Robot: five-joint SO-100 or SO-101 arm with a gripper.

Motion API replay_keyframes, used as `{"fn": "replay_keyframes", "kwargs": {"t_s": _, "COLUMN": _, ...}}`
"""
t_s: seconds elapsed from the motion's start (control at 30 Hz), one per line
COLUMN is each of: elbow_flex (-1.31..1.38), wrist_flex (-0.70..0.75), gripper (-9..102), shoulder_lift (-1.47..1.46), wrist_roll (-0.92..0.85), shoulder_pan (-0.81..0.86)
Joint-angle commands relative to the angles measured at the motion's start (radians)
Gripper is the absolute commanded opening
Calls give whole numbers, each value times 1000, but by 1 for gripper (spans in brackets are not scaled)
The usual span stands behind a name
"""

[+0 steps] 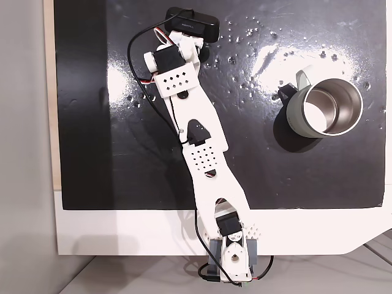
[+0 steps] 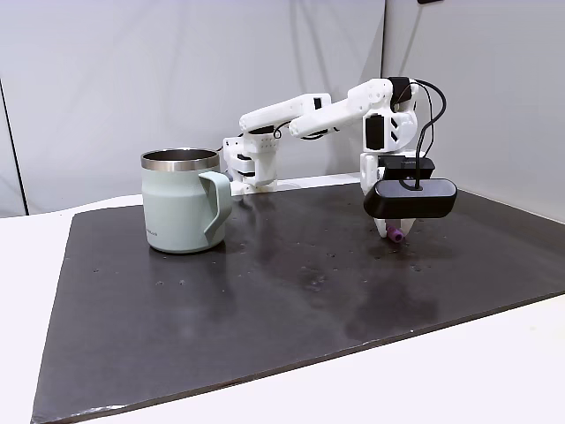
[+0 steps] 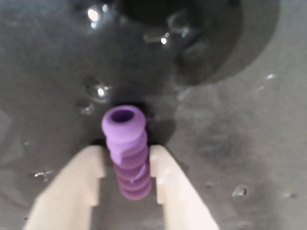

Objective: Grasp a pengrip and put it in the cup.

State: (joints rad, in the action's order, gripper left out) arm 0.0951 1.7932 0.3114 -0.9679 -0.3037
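So the gripper (image 3: 127, 179) is down on the black mat, jaws closed snug on both sides of the purple pengrip (image 3: 125, 151), which looks still on the mat near its far edge in the overhead fixed view. Grasp looks basically made; what's left is lifting it, carrying it over to the cup (image 1: 324, 108) by the mat's right edge, and dropping it in. No readable brand or writing anywhere; tiny marks on the webcam and mug are too small.
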Motion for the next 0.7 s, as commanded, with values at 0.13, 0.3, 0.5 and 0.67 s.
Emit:
{"fn": "replay_keyframes", "kwargs": {"t_s": 0.13, "elbow_flex": 31, "wrist_flex": 3, "gripper": 0, "shoulder_lift": -5, "wrist_roll": 29, "shoulder_pan": 35}}
{"fn": "replay_keyframes", "kwargs": {"t_s": 0.3, "elbow_flex": 37, "wrist_flex": 6, "gripper": 0, "shoulder_lift": 78, "wrist_roll": 78, "shoulder_pan": 55}}
{"fn": "replay_keyframes", "kwargs": {"t_s": 0.5, "elbow_flex": -57, "wrist_flex": 8, "gripper": 0, "shoulder_lift": 305, "wrist_roll": 114, "shoulder_pan": 98}}
{"fn": "replay_keyframes", "kwargs": {"t_s": 0.67, "elbow_flex": -183, "wrist_flex": 9, "gripper": 0, "shoulder_lift": 517, "wrist_roll": 115, "shoulder_pan": 140}}
